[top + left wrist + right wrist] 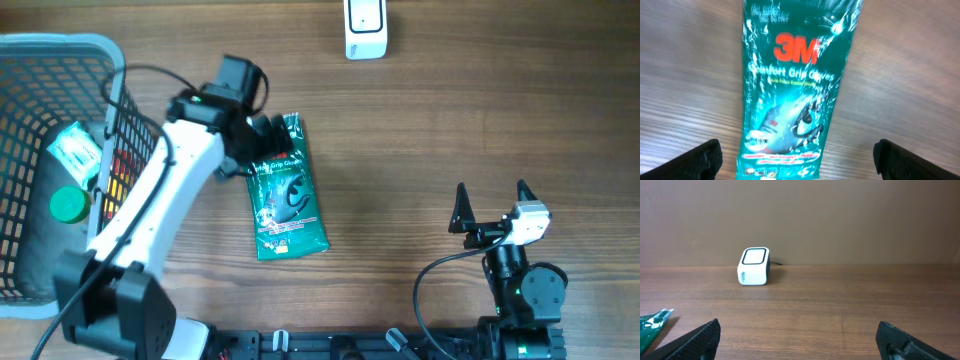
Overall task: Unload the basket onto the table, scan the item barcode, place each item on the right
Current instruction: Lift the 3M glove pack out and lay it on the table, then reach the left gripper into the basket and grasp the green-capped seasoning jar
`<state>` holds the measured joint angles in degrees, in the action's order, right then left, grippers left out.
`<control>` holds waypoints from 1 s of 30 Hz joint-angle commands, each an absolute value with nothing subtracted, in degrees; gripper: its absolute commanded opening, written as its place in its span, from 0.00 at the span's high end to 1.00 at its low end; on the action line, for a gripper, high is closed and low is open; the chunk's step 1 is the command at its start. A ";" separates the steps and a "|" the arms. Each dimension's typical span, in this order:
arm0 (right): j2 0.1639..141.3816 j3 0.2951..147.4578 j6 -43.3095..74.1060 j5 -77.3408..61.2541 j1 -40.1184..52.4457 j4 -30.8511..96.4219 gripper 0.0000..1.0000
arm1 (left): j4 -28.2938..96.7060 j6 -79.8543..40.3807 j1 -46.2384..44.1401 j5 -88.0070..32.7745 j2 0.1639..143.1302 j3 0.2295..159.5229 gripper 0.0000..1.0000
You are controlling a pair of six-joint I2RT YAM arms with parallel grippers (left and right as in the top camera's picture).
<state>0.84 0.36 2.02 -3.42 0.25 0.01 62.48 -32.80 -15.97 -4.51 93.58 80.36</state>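
Note:
The item is a green 3M gloves packet (287,195) lying flat on the wooden table, printed face up; no barcode shows on this face. My left gripper (262,146) hangs over the packet's top end, open, its black fingers (705,160) standing wide on either side of the packet (790,100) without touching it. The white scanner (366,28) stands at the far edge of the table, also in the right wrist view as the scanner (754,266). My right gripper (491,195) is open and empty at the near right, with the gripper (800,340) facing the scanner.
A grey wire basket (60,45) stands at the left edge, holding a green-capped bottle (68,205) and a white-green pack (75,150). The left arm's cable runs over the basket's rim. A corner of the packet (652,325) shows in the right wrist view.

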 commanded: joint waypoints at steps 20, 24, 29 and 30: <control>0.54 0.30 1.50 -3.73 0.43 -0.10 0.00 | 84.14 -45.63 30.65 11.40 81.54 109.36 0.00; 0.54 0.30 1.52 -3.73 0.43 -0.10 0.00 | 84.73 -49.01 37.54 9.72 85.45 102.52 0.00; 0.54 0.30 1.50 -3.73 0.43 -0.10 0.00 | 81.03 -54.94 39.79 9.72 91.07 92.82 0.00; 0.54 0.30 1.52 -3.73 0.43 -0.10 0.00 | 79.59 -56.18 39.83 9.76 92.73 90.32 0.00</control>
<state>0.84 0.36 2.02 -3.42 0.25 0.01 81.38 -51.16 39.27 10.00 89.86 94.96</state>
